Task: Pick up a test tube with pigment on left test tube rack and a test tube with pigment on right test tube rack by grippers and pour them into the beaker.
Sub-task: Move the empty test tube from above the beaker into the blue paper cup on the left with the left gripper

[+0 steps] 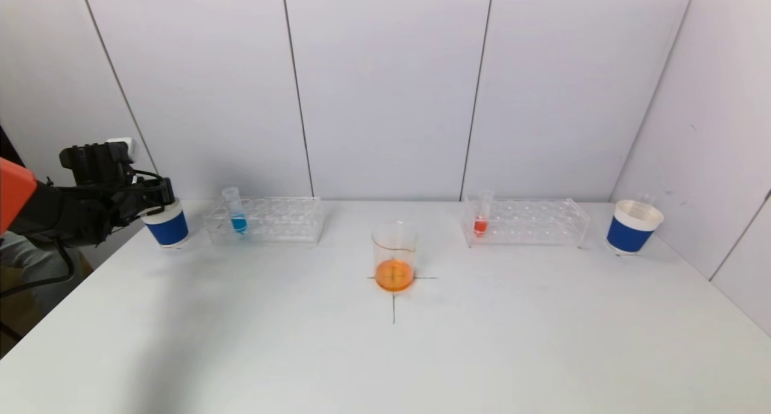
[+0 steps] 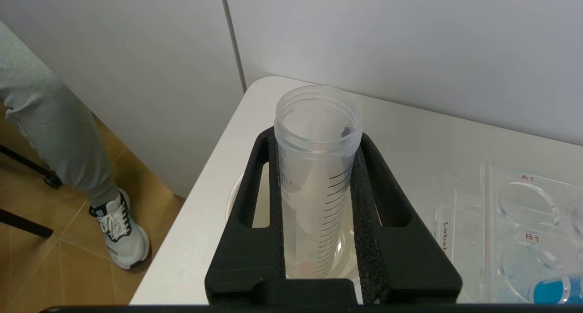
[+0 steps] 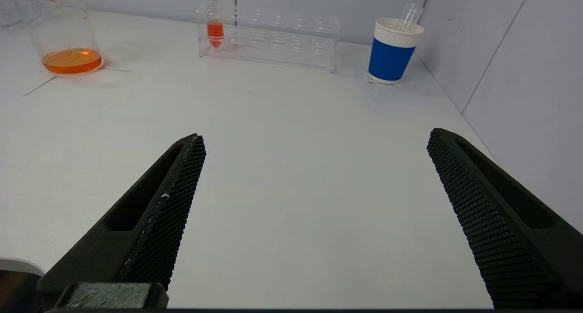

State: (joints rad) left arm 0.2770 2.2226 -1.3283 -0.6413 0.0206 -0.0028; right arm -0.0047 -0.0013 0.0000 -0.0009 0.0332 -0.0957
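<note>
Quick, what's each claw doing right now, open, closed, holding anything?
Left claw: closed on an empty test tube, over the left paper cup.
Right claw: wide open, holding nothing, above the table.

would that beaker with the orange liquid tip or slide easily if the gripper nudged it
The beaker looks like thin clear glass, so probably fragile. Its liquid sits shallow at the bottom, which likely keeps it steady; a low nudge on the smooth white table would probably slide it, while a push near the rim might tip it.
</note>
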